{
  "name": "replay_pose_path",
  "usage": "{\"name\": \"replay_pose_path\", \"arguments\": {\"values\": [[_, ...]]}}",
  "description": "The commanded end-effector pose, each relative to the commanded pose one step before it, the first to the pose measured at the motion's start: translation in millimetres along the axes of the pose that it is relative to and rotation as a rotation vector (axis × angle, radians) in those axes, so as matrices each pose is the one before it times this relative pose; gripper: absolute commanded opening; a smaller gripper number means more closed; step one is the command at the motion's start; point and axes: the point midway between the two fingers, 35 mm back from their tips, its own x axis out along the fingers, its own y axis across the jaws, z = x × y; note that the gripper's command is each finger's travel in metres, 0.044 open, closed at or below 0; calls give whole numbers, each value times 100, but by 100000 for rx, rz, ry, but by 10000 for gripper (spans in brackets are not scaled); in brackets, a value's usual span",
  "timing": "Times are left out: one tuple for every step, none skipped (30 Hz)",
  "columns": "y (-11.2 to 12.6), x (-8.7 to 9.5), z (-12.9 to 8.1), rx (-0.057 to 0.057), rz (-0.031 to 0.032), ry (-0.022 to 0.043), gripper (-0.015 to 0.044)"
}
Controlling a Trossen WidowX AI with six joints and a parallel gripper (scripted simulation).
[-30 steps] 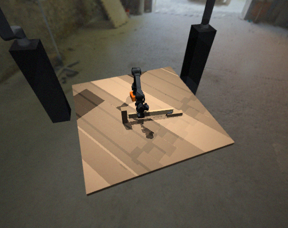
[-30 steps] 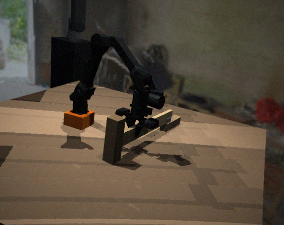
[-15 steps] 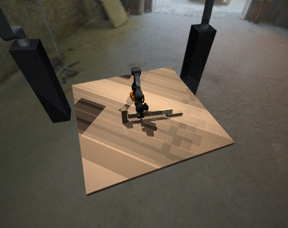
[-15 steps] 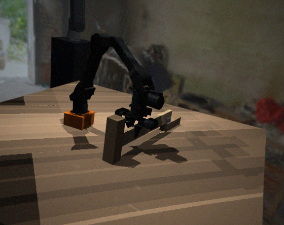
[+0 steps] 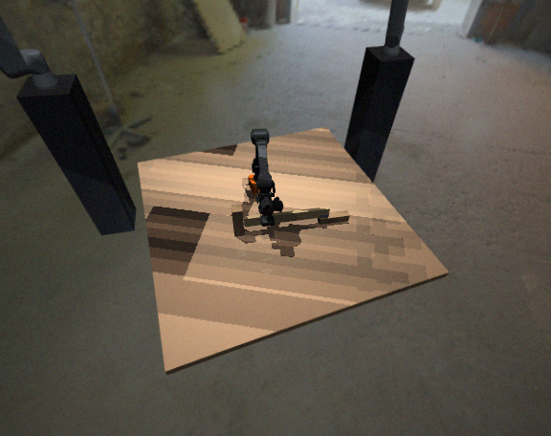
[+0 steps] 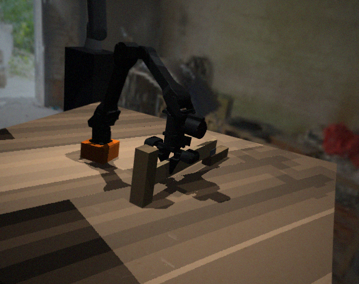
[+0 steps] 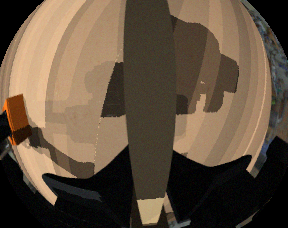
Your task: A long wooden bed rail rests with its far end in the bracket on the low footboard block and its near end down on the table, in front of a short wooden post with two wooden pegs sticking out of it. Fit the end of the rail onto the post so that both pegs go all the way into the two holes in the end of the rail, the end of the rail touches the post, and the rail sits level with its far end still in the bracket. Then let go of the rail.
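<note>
The long wooden rail runs from the short upright post to the low footboard block. Its near end is lifted off the table and sits right at the post, about at peg height. The pegs and holes are hidden behind the post, so I cannot tell if they are engaged. My gripper is shut on the rail from above, close to the post end. In the wrist view the rail fills the middle from top to bottom.
The arm's orange base block stands behind the post. Two tall dark pillars stand off the table's left and back right corners. The table edge runs in front.
</note>
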Motion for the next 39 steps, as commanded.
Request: {"name": "replay_pose_path", "arguments": {"values": [[-38,18,-214,-281,-197,-29,0],[-1,5,-31,0,0,3,0],[-1,5,-30,0,0,3,0],[-1,5,-33,0,0,3,0],[-1,5,-33,0,0,3,0],[-1,4,-32,0,0,3,0],[-1,3,-32,0,0,3,0],[-1,2,-32,0,0,3,0],[-1,1,-31,0,0,3,0],[-1,0,-31,0,0,3,0],[-1,-1,-31,0,0,3,0],[-1,-2,-31,0,0,3,0],[-1,-3,-31,0,0,3,0],[-1,-4,-31,0,0,3,0],[-1,-5,-31,0,0,3,0],[-1,-6,-31,0,0,3,0],[-1,-6,-31,0,0,3,0],[-1,-7,-31,0,0,3,0],[-1,-7,-31,0,0,3,0],[-1,-8,-32,0,0,3,0],[-1,-8,-32,0,0,3,0],[29,40,229,192,76,-33,26],[0,0,0,0,0,0,53],[0,0,0,0,0,0,79],[0,0,0,0,0,0,105],[0,0,0,0,0,0,131],[0,0,0,0,0,0,157],[0,0,0,0,0,0,184],[0,0,0,0,0,0,210],[0,0,0,0,0,0,236],[0,0,0,0,0,0,263],[0,0,0,0,0,0,289],[0,0,0,0,0,0,315],[0,0,0,0,0,0,341],[0,0,0,0,0,0,368],[0,0,0,0,0,0,394],[0,0,0,0,0,0,420],[0,0,0,0,0,0,440],[0,0,0,0,0,0,440]]}}
